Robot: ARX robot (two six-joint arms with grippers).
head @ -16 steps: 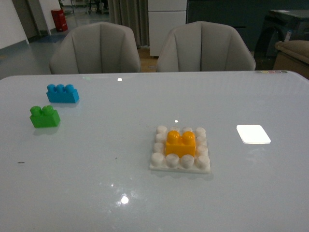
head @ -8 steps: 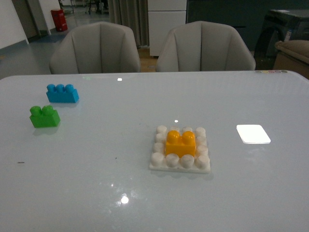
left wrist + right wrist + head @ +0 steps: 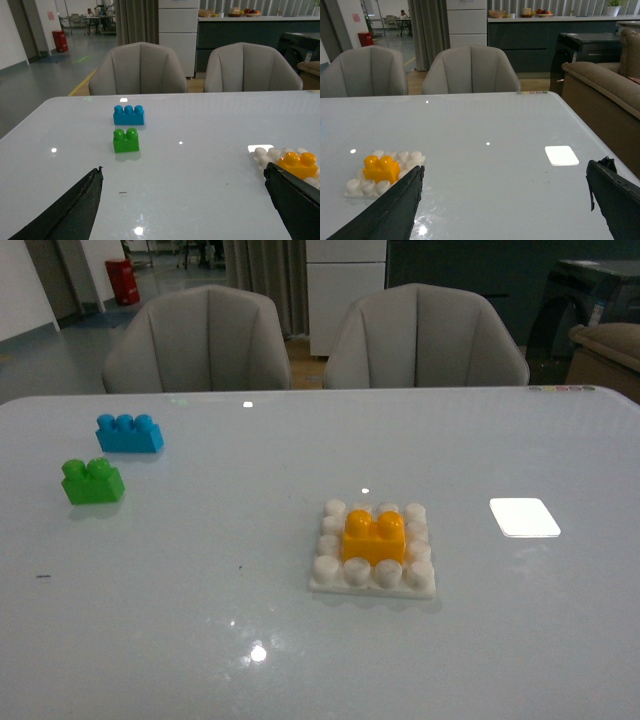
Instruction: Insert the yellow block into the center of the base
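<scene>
Yellow block (image 3: 374,536) seated upright on the base (image 3: 372,550), occupying the centre of the stud grid, with white studs showing on all four sides of it. Base flat on the pale glossy worktop (image 3: 200,620), slightly right of its middle. Green brick (image 3: 93,481) at about 10 o'clock from the base, well apart; blue brick (image 3: 129,433) just beyond the green one. Flat white square patch (image 3: 524,517) at about 3 o'clock from the base. Left fingers (image 3: 75,210) spread wide, holding nothing. Right fingers (image 3: 395,210) likewise spread wide and empty. Two grey chairs (image 3: 198,340) stand behind the worktop at 12 o'clock.
</scene>
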